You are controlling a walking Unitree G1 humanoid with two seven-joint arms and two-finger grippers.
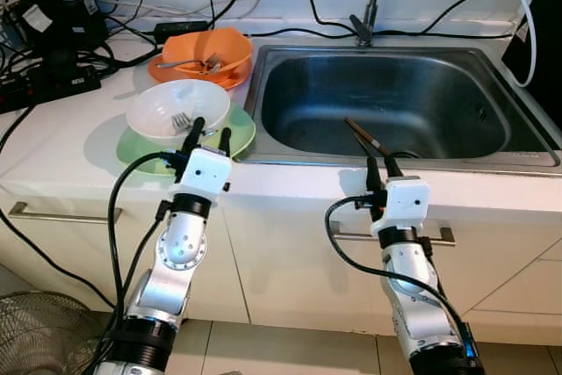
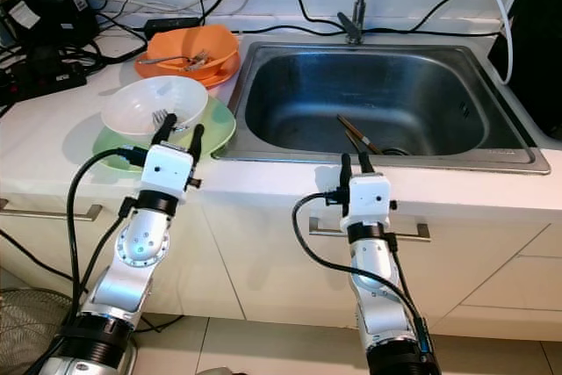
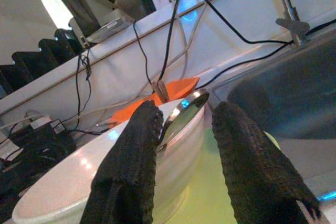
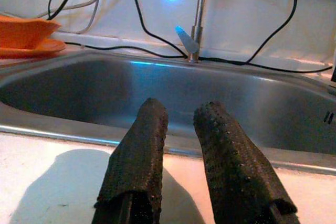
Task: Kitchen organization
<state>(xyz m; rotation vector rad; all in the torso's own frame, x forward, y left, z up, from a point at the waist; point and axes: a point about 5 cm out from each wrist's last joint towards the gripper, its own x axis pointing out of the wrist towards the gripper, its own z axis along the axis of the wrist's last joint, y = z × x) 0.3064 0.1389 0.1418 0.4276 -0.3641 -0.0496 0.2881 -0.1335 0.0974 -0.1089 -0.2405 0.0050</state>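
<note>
White countertop [image 1: 79, 142] runs along a tiled wall, a stainless sink [image 1: 395, 98] sunk into it. On the sink floor lie chopsticks [image 1: 364, 140], their long axis slanting from near the drain toward the far left. Left of the sink, a white bowl [image 1: 167, 107] holding a fork [image 1: 182, 119] sits on a green plate [image 1: 237, 129], an orange bowl [image 1: 206, 50] behind. The left gripper [image 1: 209, 133] hovers spread at the white bowl's rim; the right gripper [image 1: 383, 169], fingers parted and empty, hangs over the counter's front edge.
</note>
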